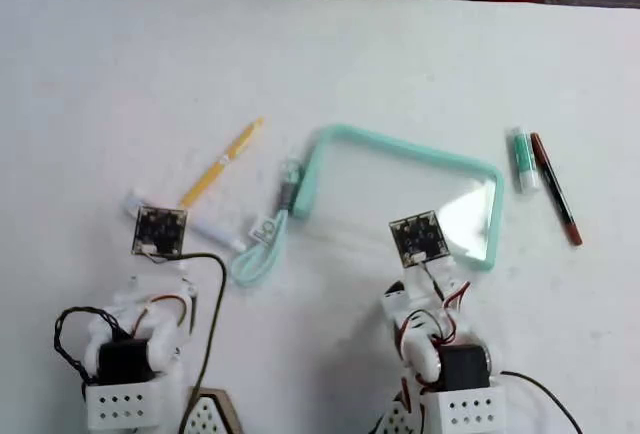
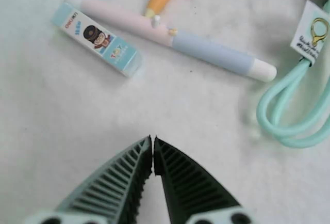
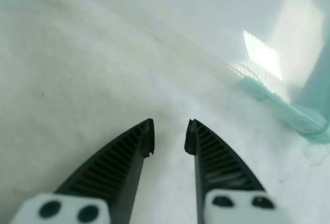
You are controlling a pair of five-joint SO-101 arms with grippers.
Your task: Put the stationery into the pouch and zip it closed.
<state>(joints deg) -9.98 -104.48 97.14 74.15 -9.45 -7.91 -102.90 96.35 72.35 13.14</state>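
Note:
The clear pouch [image 1: 400, 189] with mint trim [image 3: 281, 108] lies flat at the table's centre. Its mint strap loop [image 2: 289, 115] and tag [image 2: 314, 33] trail toward the left arm. A yellow pen [image 1: 222, 164], a pastel pink-and-blue pen [image 2: 170, 35] and a small boxed eraser [image 2: 96, 39] lie left of the pouch. My left gripper [image 2: 153, 141] is shut and holds nothing, just short of the pastel pen. To the right of the pouch lie a green marker [image 1: 523, 159] and a dark red pen [image 1: 555, 189]. My right gripper [image 3: 169, 133] is slightly open over bare table at the pouch's near edge.
A grey zipper pull [image 1: 289, 186] sits at the pouch's left end. The white table [image 1: 330, 64] stretches bare behind the pouch. Both arm bases [image 1: 125, 374] stand at the front edge, with cables beside them.

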